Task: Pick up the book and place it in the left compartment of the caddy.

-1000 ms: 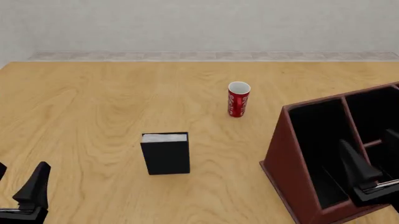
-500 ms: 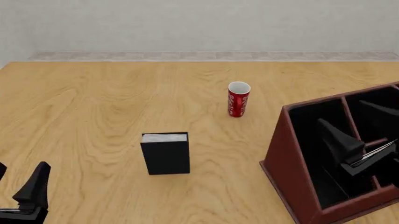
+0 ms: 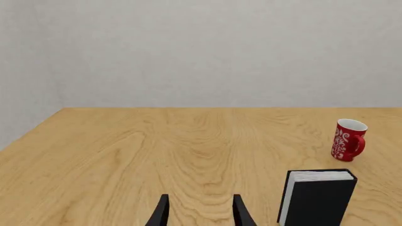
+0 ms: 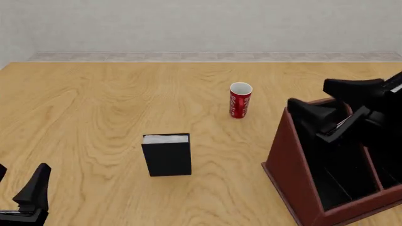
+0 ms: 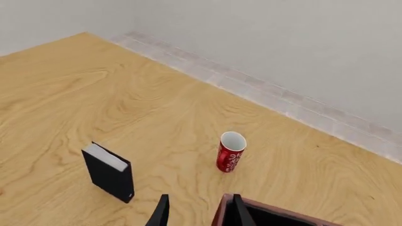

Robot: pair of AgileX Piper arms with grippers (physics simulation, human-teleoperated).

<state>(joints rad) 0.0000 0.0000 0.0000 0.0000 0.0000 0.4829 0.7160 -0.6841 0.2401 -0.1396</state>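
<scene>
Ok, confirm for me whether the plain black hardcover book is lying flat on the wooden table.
No, the plain black hardcover book stands upright on the wooden table, white page edges facing up.

Left claw (image 4: 22, 190) low; right claw (image 4: 326, 110) raised, both open.

We count one book (image 4: 166, 154), one red cup (image 4: 240, 100), one caddy (image 4: 295, 174) and two grippers, left gripper (image 4: 19, 193) and right gripper (image 4: 326, 101), at one table (image 4: 94, 103).
</scene>
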